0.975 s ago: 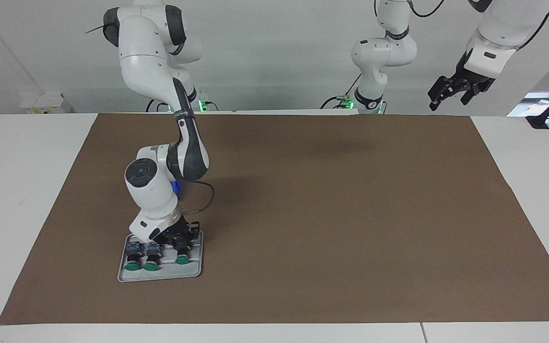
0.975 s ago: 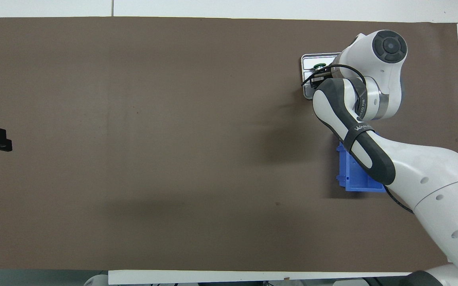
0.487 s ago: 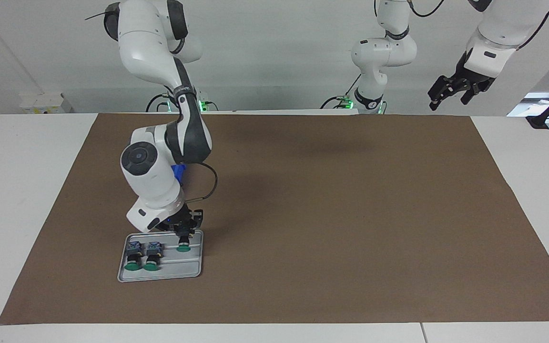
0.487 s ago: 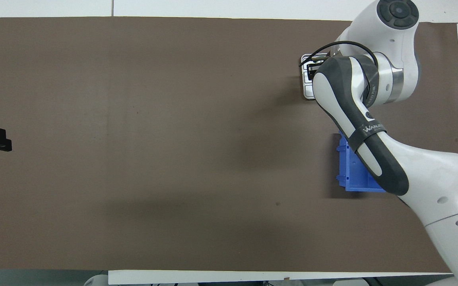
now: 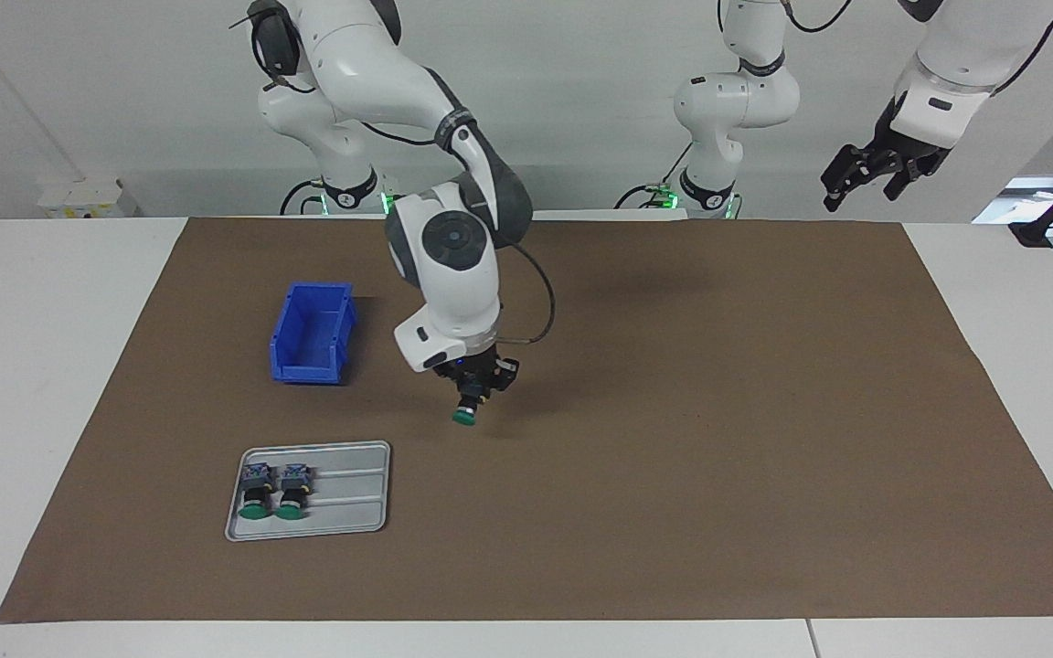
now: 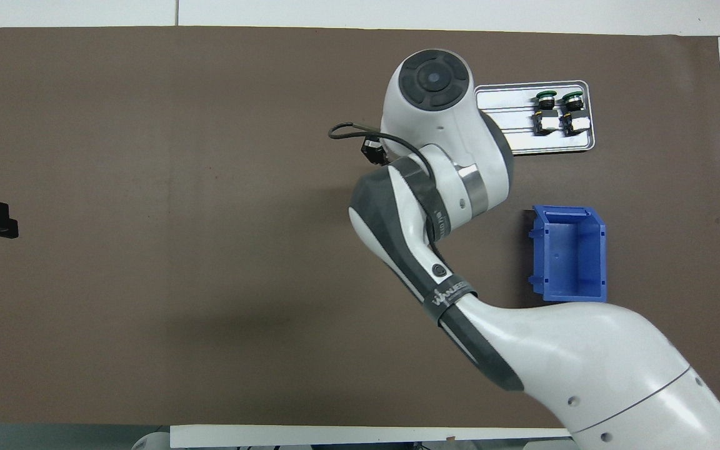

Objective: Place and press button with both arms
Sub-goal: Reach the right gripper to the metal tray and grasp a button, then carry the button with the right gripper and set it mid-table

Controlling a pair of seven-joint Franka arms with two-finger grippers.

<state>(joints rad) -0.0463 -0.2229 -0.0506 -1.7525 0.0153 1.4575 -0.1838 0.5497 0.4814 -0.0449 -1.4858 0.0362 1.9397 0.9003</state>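
Facing view, left to right: blue bin (image 5: 312, 332) on the brown mat (image 5: 673, 475); grey tray (image 5: 344, 512) w/ two spare buttons (image 5: 273, 492), farther from the robots than the bin. Right gripper (image 5: 472, 393) hangs over bare mat mid-table, jaws pinching the button (image 5: 464, 413), green cap sideways, clear of the mat. Left gripper (image 5: 872, 172) waits high over the left arm's end of the table, jaws spread. Step, by my read: carrying to place. Next calls for setting it down, prob. cap up, so the left arm can press.
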